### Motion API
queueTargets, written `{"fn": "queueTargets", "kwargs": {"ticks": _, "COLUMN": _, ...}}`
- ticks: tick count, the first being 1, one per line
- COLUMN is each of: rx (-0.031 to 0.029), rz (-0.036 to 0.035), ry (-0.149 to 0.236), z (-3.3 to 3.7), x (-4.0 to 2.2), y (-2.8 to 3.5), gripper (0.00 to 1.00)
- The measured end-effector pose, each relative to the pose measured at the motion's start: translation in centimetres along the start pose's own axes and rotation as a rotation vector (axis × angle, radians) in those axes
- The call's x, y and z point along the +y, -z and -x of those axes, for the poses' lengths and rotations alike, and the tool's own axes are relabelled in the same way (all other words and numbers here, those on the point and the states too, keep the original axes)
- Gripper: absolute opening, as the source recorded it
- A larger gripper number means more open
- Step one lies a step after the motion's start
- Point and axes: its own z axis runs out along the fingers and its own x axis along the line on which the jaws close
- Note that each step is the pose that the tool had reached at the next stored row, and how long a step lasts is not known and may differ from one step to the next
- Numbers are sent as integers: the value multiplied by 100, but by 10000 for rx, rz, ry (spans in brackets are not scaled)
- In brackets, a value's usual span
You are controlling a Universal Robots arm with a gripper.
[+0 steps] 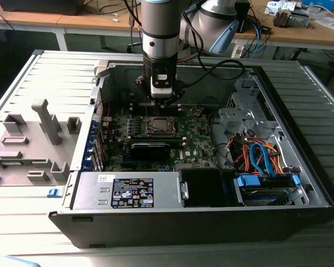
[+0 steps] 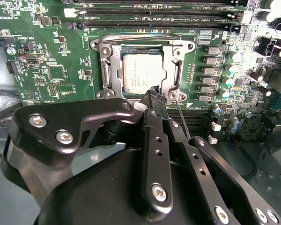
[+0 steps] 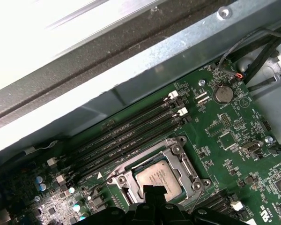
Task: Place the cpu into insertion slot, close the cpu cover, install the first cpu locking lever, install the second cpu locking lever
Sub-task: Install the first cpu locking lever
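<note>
The black body of the gripper [image 2: 154, 93] is nearest the lens in the second wrist view. Its fingertips [image 2: 152, 96] are pressed together, w/ nothing between them as far as I can see. The tips hang over the nearest edge of the cpu cover [image 2: 111, 65], i.e. the silver frame that lies flat around the cpu [image 2: 143, 72]. The cpu sits inside the insertion slot [image 2: 174, 70], and its grey top shows through the cut-out in both wrist views. Just beside the tips, on the side of the grey block row [image 2: 213, 70], a thin lever rod [image 2: 181, 117] rises from the socket corner toward the camera, so I judge it is not yet latched. Its long axis runs approx. along the finger, not across it. In the exterior view the arm stands straight above the socket, over the motherboard [image 1: 197, 139] inside the open computer case [image 1: 300, 167].
</note>
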Motion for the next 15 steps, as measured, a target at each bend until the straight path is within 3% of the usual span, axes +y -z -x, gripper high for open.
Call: {"fn": "queueTargets", "kwargs": {"ticks": 15, "rx": 4, "rz": 4, "ry": 195, "z": 0, "x": 0, "y": 0, "gripper": 11}}
